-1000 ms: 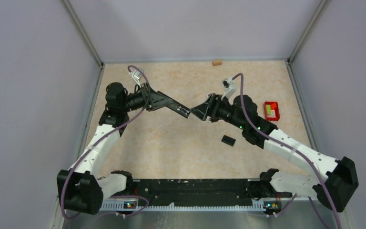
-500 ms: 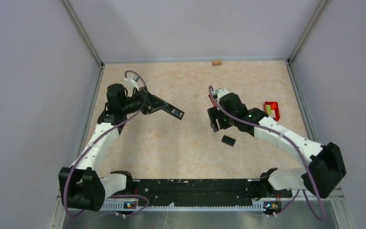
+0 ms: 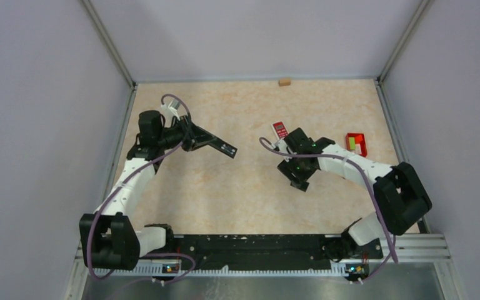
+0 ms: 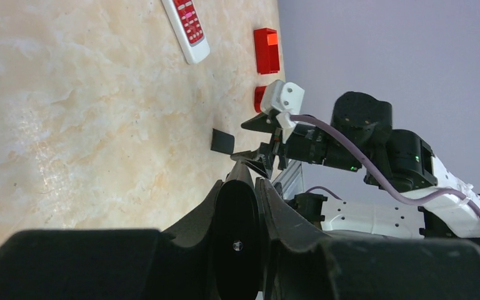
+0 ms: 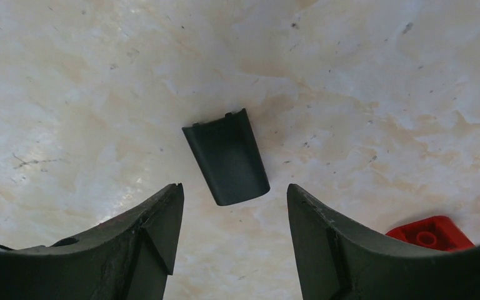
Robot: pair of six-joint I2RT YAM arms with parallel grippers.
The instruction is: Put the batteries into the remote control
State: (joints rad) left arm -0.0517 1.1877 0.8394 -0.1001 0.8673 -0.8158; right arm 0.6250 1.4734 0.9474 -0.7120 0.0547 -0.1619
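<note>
My left gripper [image 3: 205, 139] is shut on a black remote control [image 3: 226, 148] and holds it above the table, pointing right. In the left wrist view the remote [image 4: 237, 234] shows end-on, clamped between my left gripper's [image 4: 248, 181] fingers. My right gripper [image 3: 299, 175] hangs open just over a small black battery cover [image 5: 227, 156] lying flat on the table. In the right wrist view the cover lies just ahead of my right gripper's [image 5: 234, 195] spread fingertips, untouched. Two batteries show in the held remote's open compartment.
A white remote with red buttons [image 3: 279, 129] lies behind the right gripper and also shows in the left wrist view [image 4: 186, 22]. A red tray [image 3: 356, 144] stands at the right. A small brown block [image 3: 284, 81] sits at the back wall. A red piece [image 5: 428, 234] lies near the right finger.
My right gripper left the held remote, swung down and toward the near side, and now sits open over the battery cover. My left gripper drew slightly left with the remote.
</note>
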